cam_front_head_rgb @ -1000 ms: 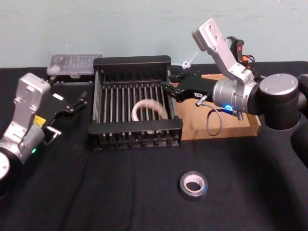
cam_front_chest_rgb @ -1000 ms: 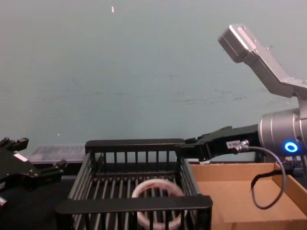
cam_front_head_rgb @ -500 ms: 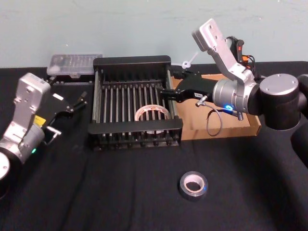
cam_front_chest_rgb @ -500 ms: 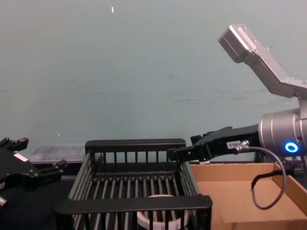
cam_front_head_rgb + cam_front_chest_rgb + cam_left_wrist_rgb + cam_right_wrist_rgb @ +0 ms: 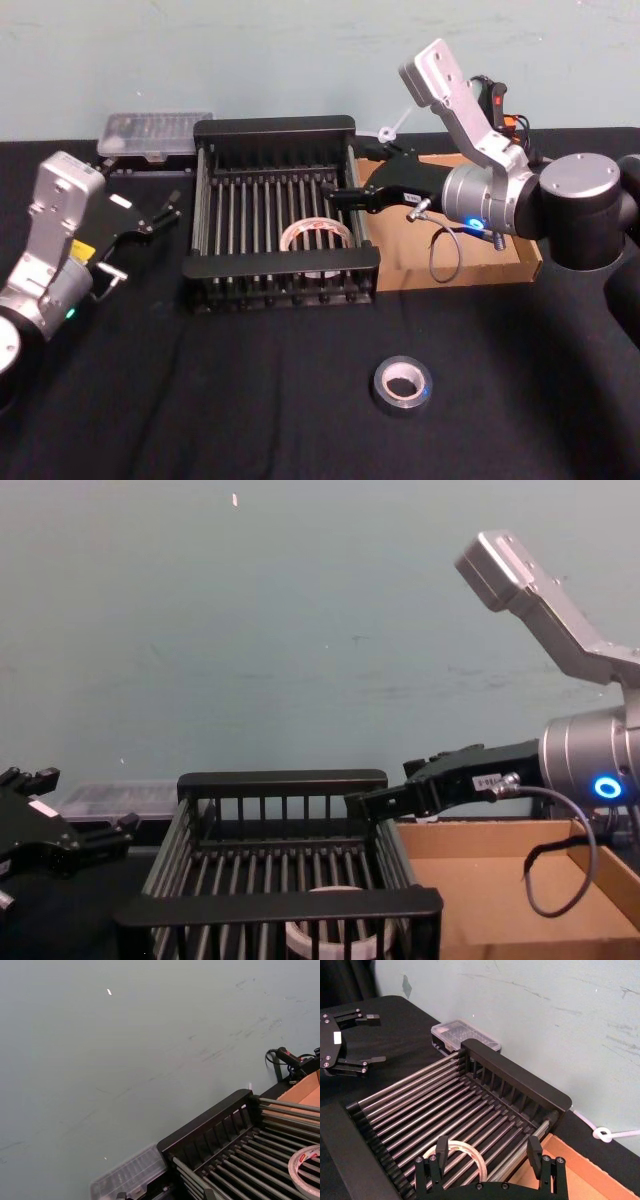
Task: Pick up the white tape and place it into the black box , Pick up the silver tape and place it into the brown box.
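Observation:
The white tape (image 5: 315,235) lies flat on the slatted floor of the black box (image 5: 273,127), near its right front corner; the right wrist view also shows the white tape (image 5: 457,1152) there. My right gripper (image 5: 350,176) hovers open above the crate's right rim with nothing between its fingers (image 5: 535,1150). The silver tape (image 5: 402,385) lies on the black table in front, well clear of both arms. The brown box (image 5: 500,262) stands right of the crate, under my right arm. My left gripper (image 5: 170,205) rests open left of the crate.
A clear plastic case (image 5: 155,132) lies behind the crate's left corner. A white cable (image 5: 607,1135) loops near the wall behind the brown box. The black tabletop is bare around the silver tape.
My right gripper has opened wide and the white tape has settled flat on the crate's floor. The left arm has not moved.

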